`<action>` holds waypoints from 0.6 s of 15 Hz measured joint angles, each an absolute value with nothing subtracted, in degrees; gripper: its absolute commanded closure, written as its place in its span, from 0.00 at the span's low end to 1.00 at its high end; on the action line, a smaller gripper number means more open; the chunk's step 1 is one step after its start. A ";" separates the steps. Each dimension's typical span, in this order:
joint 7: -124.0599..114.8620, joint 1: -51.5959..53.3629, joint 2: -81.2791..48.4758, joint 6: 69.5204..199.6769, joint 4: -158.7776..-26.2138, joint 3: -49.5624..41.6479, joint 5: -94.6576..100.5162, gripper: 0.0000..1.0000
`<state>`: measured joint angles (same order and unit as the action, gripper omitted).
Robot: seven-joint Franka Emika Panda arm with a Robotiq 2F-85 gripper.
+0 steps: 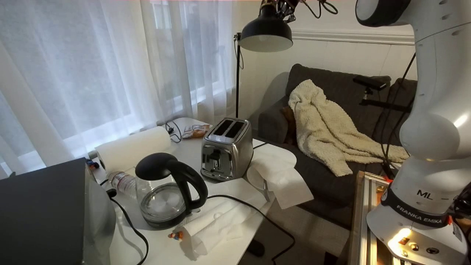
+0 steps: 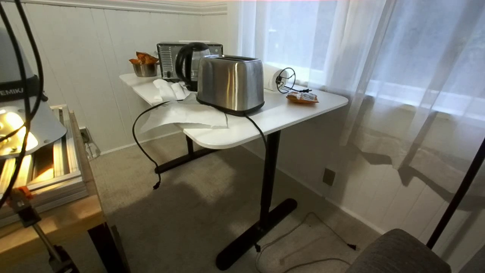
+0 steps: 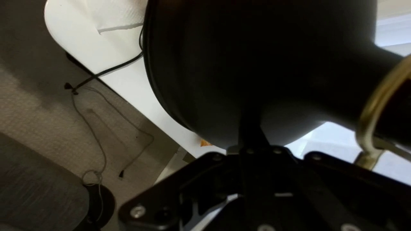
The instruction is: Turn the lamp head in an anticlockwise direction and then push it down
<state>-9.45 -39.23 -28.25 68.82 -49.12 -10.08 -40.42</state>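
1. The lamp head (image 1: 266,35), a black dome, is hanging mouth-downward at the upper centre of an exterior view and is filling the upper middle of the wrist view.
2. The hand (image 3: 252,133) is appearing clenched at the lower centre of the wrist view, its fingers lying together with no object showing between them; the dark overlap is not revealing whether the tip is touching the lamp head or sitting just beside it.
3. Such a closed tip is presumably serving as a blunt pusher, the smooth dome offering little to pinch; turning is probably the step in hand, with the downward push remaining.
4. The toaster (image 2: 231,83) and glass kettle (image 1: 162,198) are standing upright on the counter (image 2: 282,113), probably playing no part.
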 measured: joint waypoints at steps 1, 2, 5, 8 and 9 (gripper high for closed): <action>-9.72 -39.36 -28.53 68.65 -49.11 -9.99 -40.42 1.00; -9.93 -39.49 -28.80 68.48 -49.11 -9.90 -40.42 1.00; -10.65 -39.77 -29.73 67.99 -49.10 -9.73 -40.42 1.00; -11.28 -39.79 -30.37 67.28 -49.09 -9.62 -40.42 1.00; -11.50 -39.79 -30.52 67.05 -49.09 -9.56 -40.42 1.00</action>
<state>-11.50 -39.79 -30.52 67.05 -49.09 -9.56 -40.42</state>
